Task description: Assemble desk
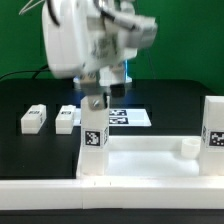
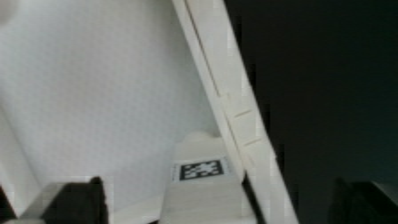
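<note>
exterior view set low and near in front, faced across the tabletop [image 1: 140, 160] toward the arm [image 1: 75, 40], wrist view held close above, aimed steeply down, the tagged leg [image 2: 201, 170] and, it seems, the tabletop rim shared by both

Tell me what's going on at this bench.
A Panda arm is assembling a white desk. Its gripper hangs open over an upright leg that stands at a corner of the tabletop, with the fingers clear of the leg on both sides. A second leg stands at another corner. A third leg and a fourth leg lie loose on the black table.
</note>
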You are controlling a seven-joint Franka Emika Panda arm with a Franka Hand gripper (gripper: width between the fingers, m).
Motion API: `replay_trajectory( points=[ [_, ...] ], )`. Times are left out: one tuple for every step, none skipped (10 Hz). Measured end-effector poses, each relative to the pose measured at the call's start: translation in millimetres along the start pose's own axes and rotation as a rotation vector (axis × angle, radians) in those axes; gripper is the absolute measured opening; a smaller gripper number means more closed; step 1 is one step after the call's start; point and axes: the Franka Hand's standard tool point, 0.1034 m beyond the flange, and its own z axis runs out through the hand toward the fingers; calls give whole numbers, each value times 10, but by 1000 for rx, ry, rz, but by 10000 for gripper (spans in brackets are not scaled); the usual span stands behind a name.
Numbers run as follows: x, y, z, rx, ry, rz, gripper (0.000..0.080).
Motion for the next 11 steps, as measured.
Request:
replay_trajectory(
  points=[
    [-144, 17, -75, 6, -13, -1, 640],
    [-355, 63, -154, 1, -29, -2, 648],
    [-516, 112, -158, -1, -36, 10, 648],
    [-487, 111, -135, -2, -32, -16, 649],
    [-473, 106, -132, -2, -31, -14, 649],
    [-481, 112, -127, -3, -31, -16, 649],
    [-485, 122, -120, -4, -30, -19, 649],
    [-511, 244, -64, -22, -25, -47, 649],
    [-483, 413, -1, -49, -18, -123, 649],
    [-365, 595, 80, -86, -8, -207, 649],
    [-263, 718, 176, -115, 27, -223, 649]
  ],
)
